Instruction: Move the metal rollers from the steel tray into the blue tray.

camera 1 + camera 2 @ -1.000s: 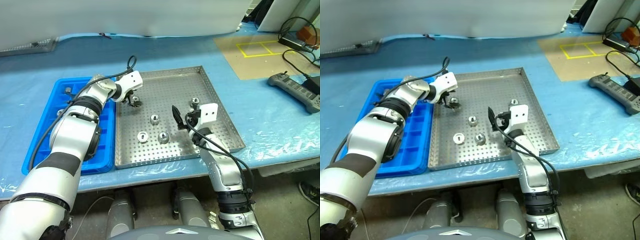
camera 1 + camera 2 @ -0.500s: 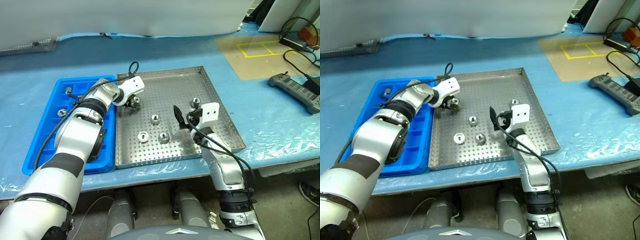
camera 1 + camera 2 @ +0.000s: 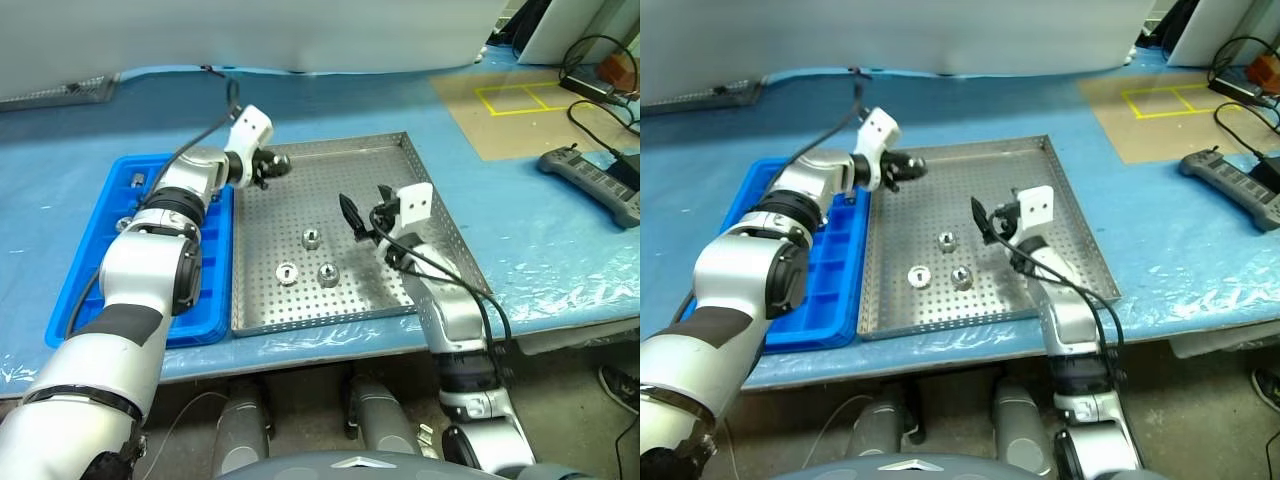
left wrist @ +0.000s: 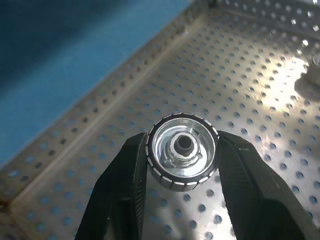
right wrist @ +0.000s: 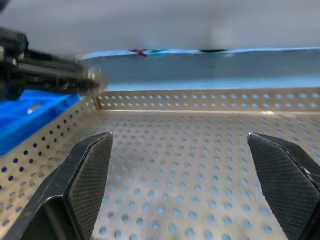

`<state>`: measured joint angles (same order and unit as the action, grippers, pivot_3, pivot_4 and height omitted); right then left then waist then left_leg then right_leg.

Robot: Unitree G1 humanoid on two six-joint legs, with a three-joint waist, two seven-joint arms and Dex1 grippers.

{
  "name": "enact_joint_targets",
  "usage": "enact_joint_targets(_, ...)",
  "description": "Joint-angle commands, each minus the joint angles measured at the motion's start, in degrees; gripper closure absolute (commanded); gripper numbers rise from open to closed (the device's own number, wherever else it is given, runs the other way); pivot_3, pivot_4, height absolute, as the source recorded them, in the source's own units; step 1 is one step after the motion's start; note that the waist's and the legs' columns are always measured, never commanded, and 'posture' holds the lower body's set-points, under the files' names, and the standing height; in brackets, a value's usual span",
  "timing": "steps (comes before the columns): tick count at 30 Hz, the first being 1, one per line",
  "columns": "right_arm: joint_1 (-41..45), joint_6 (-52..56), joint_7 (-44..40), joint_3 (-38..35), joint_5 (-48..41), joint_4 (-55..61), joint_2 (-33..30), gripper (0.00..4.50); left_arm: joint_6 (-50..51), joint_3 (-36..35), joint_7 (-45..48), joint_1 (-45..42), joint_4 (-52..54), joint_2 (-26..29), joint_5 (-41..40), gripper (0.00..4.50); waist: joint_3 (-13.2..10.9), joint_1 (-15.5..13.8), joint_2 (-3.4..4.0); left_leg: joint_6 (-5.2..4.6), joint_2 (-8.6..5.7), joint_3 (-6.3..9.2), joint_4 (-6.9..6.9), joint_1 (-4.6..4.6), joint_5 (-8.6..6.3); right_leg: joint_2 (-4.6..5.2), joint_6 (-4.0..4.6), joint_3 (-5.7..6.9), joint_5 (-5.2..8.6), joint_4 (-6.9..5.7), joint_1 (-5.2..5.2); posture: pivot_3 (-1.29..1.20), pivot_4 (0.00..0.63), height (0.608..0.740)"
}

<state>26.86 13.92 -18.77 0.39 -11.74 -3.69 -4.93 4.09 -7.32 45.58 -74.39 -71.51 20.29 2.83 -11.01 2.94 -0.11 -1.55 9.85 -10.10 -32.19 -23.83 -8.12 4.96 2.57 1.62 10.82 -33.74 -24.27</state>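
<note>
My left gripper is shut on a metal roller, a shiny ribbed ring with a centre hole. It holds the roller above the back left corner of the steel tray, close to the blue tray. Three more metal rollers lie on the perforated floor mid-tray. A small roller sits in a far compartment of the blue tray. My right gripper hangs open and empty over the right half of the steel tray, pointing at the far rim.
Both trays rest on a blue-covered table whose front edge lies just beyond the steel tray's near rim. A grey handheld controller with cables lies at the right. A brown mat with yellow tape is at the back right.
My left gripper shut on a roller on the tray floor and lifted it up and back toward the tray's far left corner. The right gripper rose a little and moved forward, still open.
</note>
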Motion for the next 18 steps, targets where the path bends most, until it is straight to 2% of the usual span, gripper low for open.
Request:
enact_joint_targets(1,8.07,-3.22,-5.86,-1.24,-2.85,-7.30,-0.61,0.00,4.13,-4.59,-1.68,7.74,18.67,1.76,-6.94,2.81,0.00,-0.96,0.02,0.01,0.03,0.00,0.03,0.00,0.01,0.00,0.00,0.03,0.00,-0.01,-0.01,-0.04,0.150,0.740)
enact_joint_targets(4,16.66,-5.00,-12.83,-0.68,-3.06,-16.83,-2.05,0.00,11.59,-6.55,-7.31,22.95,44.47,1.86,-9.05,2.81,0.01,-2.42,0.05,-0.13,0.12,-0.01,0.10,0.00,0.09,-0.02,0.01,0.08,0.00,-0.01,-0.04,0.10,0.150,0.740)
enact_joint_targets(8,27.39,-8.85,-18.66,0.96,-0.49,-30.04,-2.72,0.00,20.60,-10.77,-15.84,39.66,68.30,0.64,-11.94,2.81,0.00,-5.70,0.03,-0.14,0.34,0.06,-0.02,-0.45,0.09,-0.02,0.03,0.46,0.01,-0.11,-0.27,0.21,0.150,0.740)
enact_joint_targets(13,34.80,-14.51,-22.24,1.22,1.81,-42.39,-2.15,0.00,24.96,-13.12,-25.71,52.63,84.42,-2.31,-11.66,2.81,-0.04,-9.96,0.10,0.25,0.84,0.05,-0.29,-1.08,0.15,0.00,0.06,1.12,0.04,-0.29,-0.55,0.30,0.150,0.740)
enact_joint_targets(15,36.01,-16.18,-22.98,1.19,2.46,-45.38,-1.67,0.00,26.35,-13.23,-28.75,55.69,88.27,-3.70,-11.44,2.81,-0.06,-11.59,0.13,0.31,1.04,0.01,-0.43,-1.18,0.22,0.02,0.07,1.38,0.05,-0.32,-0.46,0.32,0.150,0.740)
enact_joint_targets(18,36.73,-17.63,-23.55,1.09,2.97,-47.53,-0.69,0.00,27.36,-12.69,-31.95,59.11,91.16,-4.37,-10.42,2.81,-0.07,-12.50,0.14,0.36,1.05,-0.01,-0.56,-1.19,0.25,0.15,0.05,1.45,0.06,-0.61,-0.44,0.33,0.150,0.740)
